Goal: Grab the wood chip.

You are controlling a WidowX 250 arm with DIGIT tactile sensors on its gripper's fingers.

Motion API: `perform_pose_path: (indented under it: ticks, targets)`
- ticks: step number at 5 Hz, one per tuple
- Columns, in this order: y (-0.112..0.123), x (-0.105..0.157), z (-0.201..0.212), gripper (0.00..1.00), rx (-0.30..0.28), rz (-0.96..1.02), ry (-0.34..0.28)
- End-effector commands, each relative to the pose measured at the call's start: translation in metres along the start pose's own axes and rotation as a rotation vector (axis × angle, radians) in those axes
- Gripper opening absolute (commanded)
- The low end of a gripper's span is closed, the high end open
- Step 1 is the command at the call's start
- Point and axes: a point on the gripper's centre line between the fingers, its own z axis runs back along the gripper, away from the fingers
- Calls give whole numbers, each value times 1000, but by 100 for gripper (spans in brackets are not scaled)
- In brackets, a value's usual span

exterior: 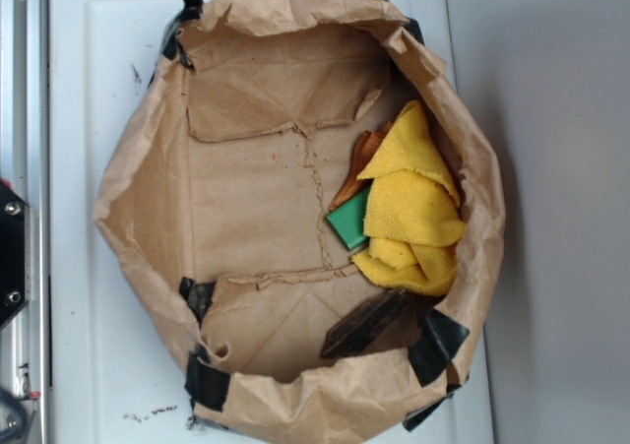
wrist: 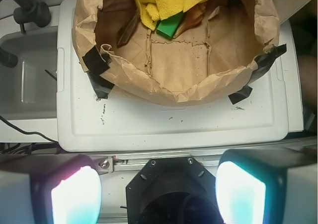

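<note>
Your wrist view alone shows the pincer (wrist: 158,184), open, outside the bag (wrist: 174,85); the chip (exterior: 366,323) lies inside.

overhead exterior, wrist farther back, shared bag (exterior: 295,218)

A brown paper bag (exterior: 148,188), its rim rolled down and patched with black tape (exterior: 205,380), sits open on a white lid (exterior: 89,90). Inside, at the right, a crumpled yellow cloth (exterior: 413,208) lies over a green block (exterior: 346,222) and a thin orange-brown piece (exterior: 356,173). The dark wood chip (exterior: 366,324) lies tilted at the lower right of the bag's floor, just below the cloth. Black hardware (exterior: 12,257) shows at the left edge.
</note>
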Motion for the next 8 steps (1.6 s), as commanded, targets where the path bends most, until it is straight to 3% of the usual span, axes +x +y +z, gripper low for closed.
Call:
perform_pose_path:
  ticks: [1, 2, 3, 4, 7, 8]
  targets:
    - [0, 0, 0, 100, 0, 0, 0]
    - [-18, 43, -7, 100, -37, 142, -17]
    - [-29, 73, -12, 100, -123, 232, 36]
    - [-29, 112, -39, 100, -168, 405, 66]
    - [-29, 112, -39, 100, -168, 405, 66]
    - [-17, 113, -77, 100, -141, 435, 18]
